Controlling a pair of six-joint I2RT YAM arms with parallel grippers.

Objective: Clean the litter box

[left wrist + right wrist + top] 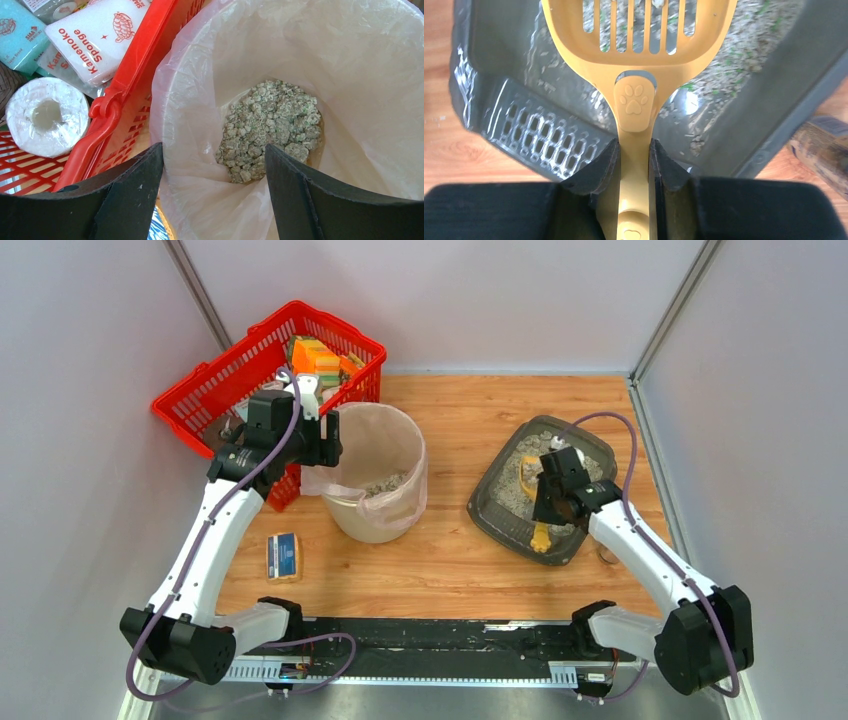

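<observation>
Nearest, a small blue-labelled packet (284, 555) lies on the worktop (450, 570), well behind the left end effector (214, 146), beside that arm. The right end effector (634, 155) is narrow, its fingers clamped on the handle of a yellow slotted scoop (634, 100). The litter box (494, 50) sits directly below and ahead of this end effector, and the scoop's head is over its pale litter (754, 45). The left end effector stands wide and holds nothing. Below it is the beige bin (365, 525), whose clear liner (350, 75) contains litter clumps (270, 125). Left of it and beyond, touching the bin, a red basket (145, 55) holds a paper roll (47, 117) and packaged sponges (95, 35).
</observation>
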